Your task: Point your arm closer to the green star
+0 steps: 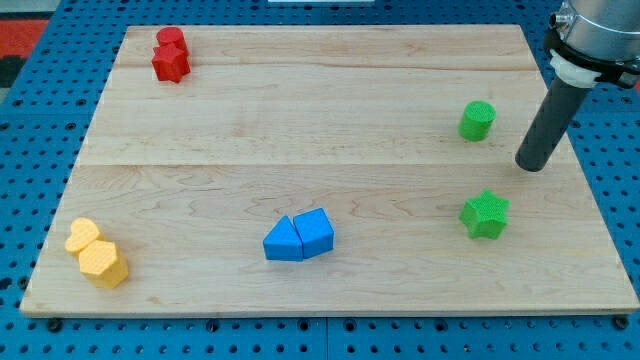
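Observation:
The green star lies on the wooden board at the view's lower right. My tip rests on the board near the right edge, above and to the right of the star, with a clear gap between them. A green cylinder stands to the left of the rod, slightly higher in the view. The tip touches neither green block.
Two blue blocks sit together at the bottom middle. A yellow heart and a yellow hexagon lie at the lower left. Two red blocks sit at the upper left. Blue pegboard surrounds the board.

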`<state>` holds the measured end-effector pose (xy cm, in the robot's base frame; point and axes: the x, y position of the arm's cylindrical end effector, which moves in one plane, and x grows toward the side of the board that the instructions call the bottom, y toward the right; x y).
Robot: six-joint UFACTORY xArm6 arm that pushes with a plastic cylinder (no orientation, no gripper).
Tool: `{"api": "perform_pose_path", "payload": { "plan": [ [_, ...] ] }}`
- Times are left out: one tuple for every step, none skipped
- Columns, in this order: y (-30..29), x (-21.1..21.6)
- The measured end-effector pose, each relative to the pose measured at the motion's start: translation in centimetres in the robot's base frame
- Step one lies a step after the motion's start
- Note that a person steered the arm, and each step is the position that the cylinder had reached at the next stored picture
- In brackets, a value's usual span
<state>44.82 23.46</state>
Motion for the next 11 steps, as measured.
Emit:
{"api": "perform_pose_path", "payload": {
  "plan": [
    [0.0, 0.0],
    [0.0, -0.1],
    [-1.0, -0.1],
    [-6.8, -0.1],
    [-9.0, -0.1],
    [-8.4, -0.1],
    [-3.5, -0.1],
    [0.9, -0.1],
    [1.7, 0.9],
    [3.3, 4.6],
    [2.1, 7.0]
  ]
}}
